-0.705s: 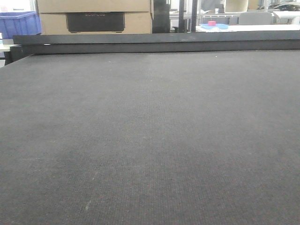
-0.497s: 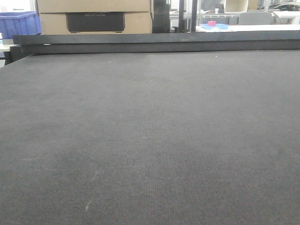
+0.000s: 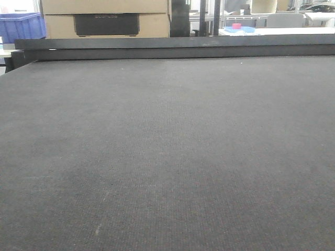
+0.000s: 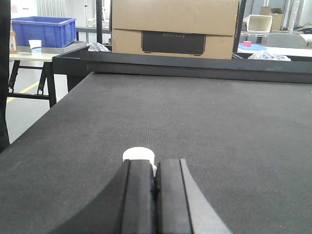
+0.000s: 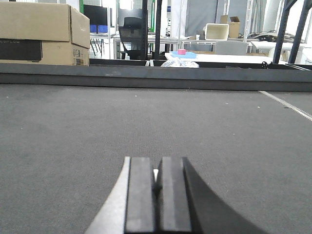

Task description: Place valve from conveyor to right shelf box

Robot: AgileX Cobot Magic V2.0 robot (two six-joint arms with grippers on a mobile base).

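Note:
The conveyor [image 3: 167, 146] is a wide dark grey woven belt with a black rail [image 3: 172, 47] along its far edge. In the left wrist view a small white round-topped part, apparently the valve [image 4: 138, 154], sits on the belt just beyond my left gripper [image 4: 155, 165] and a little left of its gap. The fingers hide its lower part. The left jaws are pressed together. My right gripper [image 5: 156, 171] is also shut low over bare belt, with only a white sliver in its gap. The right shelf is out of view. Neither gripper nor the valve shows in the front view.
Stacked cardboard boxes [image 3: 104, 18] stand behind the far rail. A blue bin [image 4: 43, 30] rests on a side table at the left, past the belt's left edge [image 4: 48, 122]. Tables with a pink item [image 5: 182, 51] lie far behind.

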